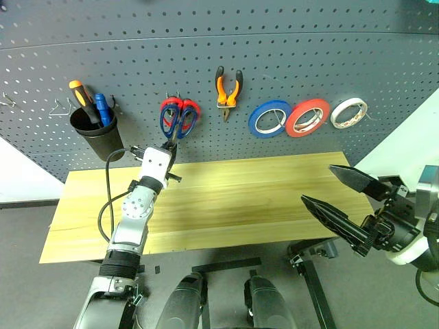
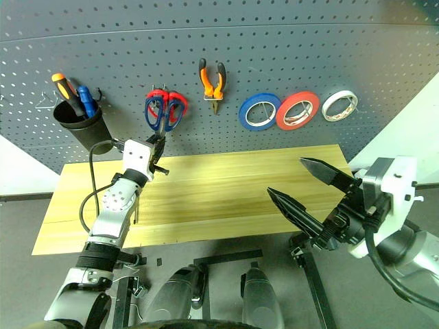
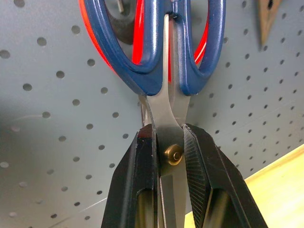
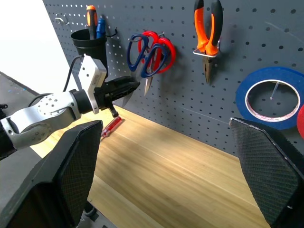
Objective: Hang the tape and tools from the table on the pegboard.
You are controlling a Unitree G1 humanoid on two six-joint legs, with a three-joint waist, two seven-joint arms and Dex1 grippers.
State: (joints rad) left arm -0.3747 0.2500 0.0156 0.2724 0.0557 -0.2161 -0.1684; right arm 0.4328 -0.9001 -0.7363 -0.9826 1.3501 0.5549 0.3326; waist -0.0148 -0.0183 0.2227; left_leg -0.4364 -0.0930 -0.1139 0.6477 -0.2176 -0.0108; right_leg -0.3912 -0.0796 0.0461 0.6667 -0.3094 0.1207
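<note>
I have the left gripper (image 1: pixel 167 146) up at the pegboard (image 1: pixel 288 62), its two black fingers (image 3: pixel 142 161) pressed together on the steel blades of the blue-handled scissors (image 3: pixel 161 57), right at the pivot screw. Those scissors hang with their long axis vertical: finger loops up on the hook, blades pointing straight down toward the table (image 1: pixel 233 199). A red-handled pair (image 1: pixel 191 110) hangs on the same hook, just behind them, its loops overlapping theirs.

The pliers (image 1: pixel 228 89) hang to the right of the scissors, orange-and-black handles up, nose pointing down. Further right comes a row of three rolls flat against the board: the blue roll (image 1: pixel 269 118), then the red tape (image 1: pixel 307 116) overlapping its edge, then the white roll (image 1: pixel 348 112).

On the table, in the right wrist view, the red-handled screwdriver (image 4: pixel 110 128) lies flat near the board, below the left gripper; I think its handle points toward the board, but the tip is hidden there.

The black cup (image 1: pixel 94 133) hangs at the left of the board and holds an orange screwdriver (image 1: pixel 83 98) and a blue screwdriver (image 1: pixel 102 109), both handle-up.

My right gripper (image 1: pixel 336 192) hovers off the table's right end, jaws spread wide and holding nothing.
</note>
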